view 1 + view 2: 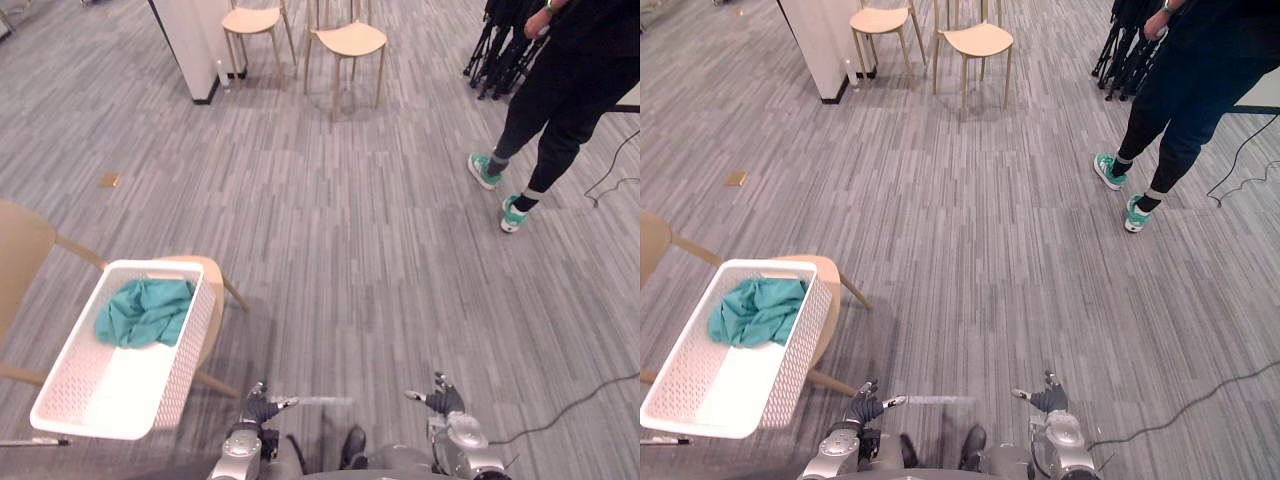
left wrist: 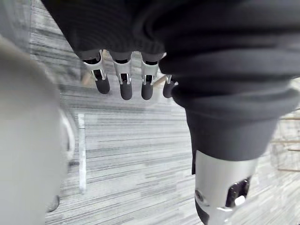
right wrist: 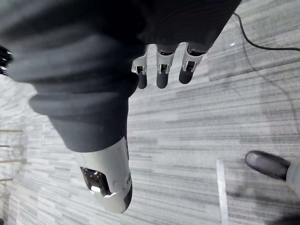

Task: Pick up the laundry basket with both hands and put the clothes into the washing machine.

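Note:
A white perforated laundry basket (image 1: 185, 370) rests on the seat of a light wooden chair (image 1: 215, 290) at the lower left. A teal garment (image 1: 145, 312) lies bunched in its far end. My left hand (image 1: 262, 405) hangs low near the bottom edge, to the right of the basket and apart from it. Its fingers (image 2: 124, 82) are relaxed and hold nothing. My right hand (image 1: 440, 396) is at the bottom right over bare floor, fingers (image 3: 161, 72) relaxed, holding nothing. No washing machine is in sight.
A person (image 1: 565, 100) in dark clothes and teal shoes walks at the upper right beside black tripods (image 1: 500, 45). Two wooden chairs (image 1: 345, 45) and a white pillar (image 1: 195, 45) stand at the back. A short white strip (image 1: 320, 401) marks the grey floor between my hands.

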Available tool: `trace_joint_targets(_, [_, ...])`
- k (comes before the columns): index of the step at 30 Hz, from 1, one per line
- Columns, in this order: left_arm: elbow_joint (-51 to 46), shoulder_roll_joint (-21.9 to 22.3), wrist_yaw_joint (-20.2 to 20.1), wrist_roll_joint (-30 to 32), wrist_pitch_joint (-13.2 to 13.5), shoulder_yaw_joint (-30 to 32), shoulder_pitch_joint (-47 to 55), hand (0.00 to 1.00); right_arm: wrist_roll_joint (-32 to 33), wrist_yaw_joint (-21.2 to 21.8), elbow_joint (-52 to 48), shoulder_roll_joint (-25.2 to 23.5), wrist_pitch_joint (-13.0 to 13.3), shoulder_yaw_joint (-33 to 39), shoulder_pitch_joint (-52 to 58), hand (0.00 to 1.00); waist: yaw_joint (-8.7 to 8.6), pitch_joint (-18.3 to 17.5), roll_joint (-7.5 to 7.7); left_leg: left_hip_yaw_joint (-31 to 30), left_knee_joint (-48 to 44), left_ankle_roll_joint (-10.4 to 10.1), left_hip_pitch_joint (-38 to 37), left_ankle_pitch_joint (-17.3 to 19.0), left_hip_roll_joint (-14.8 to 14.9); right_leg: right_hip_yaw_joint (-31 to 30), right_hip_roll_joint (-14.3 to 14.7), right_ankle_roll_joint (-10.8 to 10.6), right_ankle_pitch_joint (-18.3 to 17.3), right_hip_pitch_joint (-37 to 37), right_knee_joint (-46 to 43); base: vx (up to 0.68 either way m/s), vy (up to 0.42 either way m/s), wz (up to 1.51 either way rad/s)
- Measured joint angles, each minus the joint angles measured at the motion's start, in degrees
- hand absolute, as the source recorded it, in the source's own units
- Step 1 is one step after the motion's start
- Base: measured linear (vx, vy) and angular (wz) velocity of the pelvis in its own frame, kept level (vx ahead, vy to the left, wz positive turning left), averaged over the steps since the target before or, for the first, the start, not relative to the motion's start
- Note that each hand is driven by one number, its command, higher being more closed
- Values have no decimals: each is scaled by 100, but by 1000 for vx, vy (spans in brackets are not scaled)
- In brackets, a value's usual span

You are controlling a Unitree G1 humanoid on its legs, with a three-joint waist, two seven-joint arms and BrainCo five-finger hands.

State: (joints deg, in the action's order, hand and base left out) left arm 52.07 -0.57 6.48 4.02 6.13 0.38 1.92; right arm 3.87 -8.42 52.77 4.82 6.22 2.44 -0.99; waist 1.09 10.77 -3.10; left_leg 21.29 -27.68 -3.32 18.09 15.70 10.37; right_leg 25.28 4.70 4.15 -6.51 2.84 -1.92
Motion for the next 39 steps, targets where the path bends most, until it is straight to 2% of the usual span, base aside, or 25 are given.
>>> trace_joint_targets(1, [-99,-10,1,0,40,4,60,0,0,-3,-23,3,9,-19,-50,0,173,-1,60,17,759,291,-78,-866,-331,-108,-77,-99,63,239,220,518,122,-14])
trace_joint_targets(3, [-101,-15,-1,1,52,9,28,0,-4,-6,-28,-7,16,-48,-239,0,273,31,121,-32,1061,603,-195,-1117,-574,-214,-235,-191,17,277,214,513,139,-10])
trace_joint_targets(5, [-98,-16,-2,0,66,60,25,0,-75,1,-14,-13,13,-172,-388,0,276,61,139,-32,1004,1005,-369,-1000,-614,-272,-396,-459,-116,244,-198,481,173,9])
trace_joint_targets(7, [-89,-48,9,-5,69,197,43,0,-253,91,-8,-144,15,-251,-525,0,289,134,182,53,879,917,-635,-768,-604,-297,-662,-645,-232,-74,-1846,378,195,10])
trace_joint_targets(8, [-78,-71,3,-5,66,134,100,0,-312,108,-18,-137,26,-291,-470,0,263,131,228,-30,1398,946,-1174,-704,-695,-220,-1058,-828,-108,-529,-3515,295,152,42])
trace_joint_targets(10, [-79,-166,8,-11,50,-5,91,0,-365,120,4,-191,19,-319,-422,0,163,162,427,-378,1636,1031,-1617,-650,-990,-227,-1601,-707,-203,-1089,-5108,475,49,106])
trace_joint_targets(11, [-69,-164,7,-29,38,-49,102,0,-418,121,23,-188,-1,-319,-385,0,107,169,426,-775,1743,1046,-1828,-623,-1039,-221,-1750,-591,-404,-1329,-5412,612,-63,165])
trace_joint_targets(13, [-80,-144,15,-91,22,-65,98,0,-446,125,24,-172,9,-304,-375,0,85,240,332,-1338,1800,1042,-2013,-624,-991,-240,-1706,-637,-697,-1545,-4951,480,-111,162])
trace_joint_targets(14, [-85,-113,22,-113,-22,-69,53,0,-442,125,34,-134,11,-309,-374,0,90,283,217,-1793,1796,1031,-2101,-622,-910,-500,-1487,-680,-784,-1624,-4128,427,-186,183])
trace_joint_targets(16, [-79,-77,63,-110,-60,-142,-78,0,-422,120,10,-67,17,-309,-358,0,3,274,138,-2668,1695,1026,-2016,-621,-870,-1688,-1008,-896,-627,-1772,-2574,391,-245,224])
trace_joint_targets(17, [-70,-74,121,-108,-64,-257,-131,0,-311,106,8,-39,41,-304,-338,0,-43,268,136,-3141,1621,806,-1905,-621,-941,-2430,-911,-1075,-347,-1723,-1639,361,-311,266])
trace_joint_targets(18, [-72,-72,122,-106,-58,-324,-249,0,-216,90,18,-56,69,-280,-237,0,-10,250,252,-3580,1505,482,-1826,-496,-1114,-2910,-1038,-1279,360,-1571,-649,362,-341,283])
trace_joint_targets(19, [-82,-109,119,-107,-44,-334,-282,0,-216,86,17,-128,71,-277,-133,0,-10,218,447,-3868,1368,208,-1780,-311,-1313,-2916,-1279,-1241,1119,-1480,-358,328,-394,255])
trace_joint_targets(20, [44,93,141,-108,-83,-232,-374,0,-217,96,135,74,44,-281,-204,0,46,253,78,-4199,1152,18,-1569,-76,-1086,-2432,-1120,-1140,1026,-1405,-503,277,-346,207])
trace_joint_targets(21, [15,199,130,-110,-35,-193,-286,0,-217,85,126,107,44,-278,-210,0,315,144,-24,-4327,1113,-33,-1376,-123,-958,-2048,-1047,-1004,882,-1236,-265,287,-369,155])
trace_joint_targets(23, [26,214,130,-114,-52,-196,-225,0,-220,92,99,115,69,-302,-278,0,415,134,-85,-4462,1137,-254,-1257,-273,-793,-1462,-963,-907,852,-945,-65,202,-263,163])
trace_joint_targets(24, [18,211,133,-119,-52,-201,-208,0,-219,82,89,126,116,-287,-280,0,457,124,-72,-4292,1180,-473,-1143,-478,-709,-1013,-977,-839,803,-767,-67,137,-194,214])
trace_joint_targets(25, [-9,180,141,-127,-28,-207,-184,0,-217,68,85,124,128,-276,-318,0,495,95,-14,-3806,1288,-420,-1052,-630,-608,-707,-1024,-808,776,-653,-43,113,-156,189])
trace_joint_targets(27, [-13,131,145,-135,-23,-232,-168,0,-216,20,51,122,163,-248,-362,0,474,68,93,-3058,1433,-251,-932,-789,-509,-293,-1116,-760,702,-578,-21,35,-53,138])
trace_joint_targets(29, [-3,113,142,-124,-15,-304,-199,0,-214,-51,-89,129,226,-82,-404,0,431,61,133,-1268,1692,44,-841,-926,-334,345,-1248,-835,603,-450,-55,41,4,151])
trace_joint_targets(31, [-32,21,143,-115,0,-453,-169,0,-217,-114,-205,115,222,78,-273,0,434,2,265,-439,1669,231,-794,-1086,-416,820,-1495,-965,489,-247,-130,39,148,135])
trace_joint_targets(35, [-51,-202,140,-110,67,-497,-34,0,-259,-153,-784,-144,233,216,-21,0,436,-152,482,-604,2002,417,-918,-1229,-874,1309,-1778,-1168,309,80,-130,37,145,92])
trace_joint_targets(37, [-14,-314,134,-110,73,-487,12,0,-449,-169,-1049,-126,232,248,35,0,434,-154,487,-696,2192,495,-1065,-1254,-1085,1414,-2010,-1232,171,126,-418,16,167,52])
trace_joint_targets(38, [-18,-307,136,-110,73,-481,75,0,-650,-189,-1196,-97,227,234,29,0,415,-151,478,-689,2292,576,-1215,-1067,-1169,1388,-2352,-1264,-2,-24,-1204,-15,205,25])
trace_joint_targets(39, [43,-409,136,-112,78,-482,128,0,-770,-194,-1391,-104,213,190,84,0,407,-153,468,-719,2384,591,-1368,-1054,-1227,1232,-2701,-1050,-58,-263,-2173,-13,198,23])
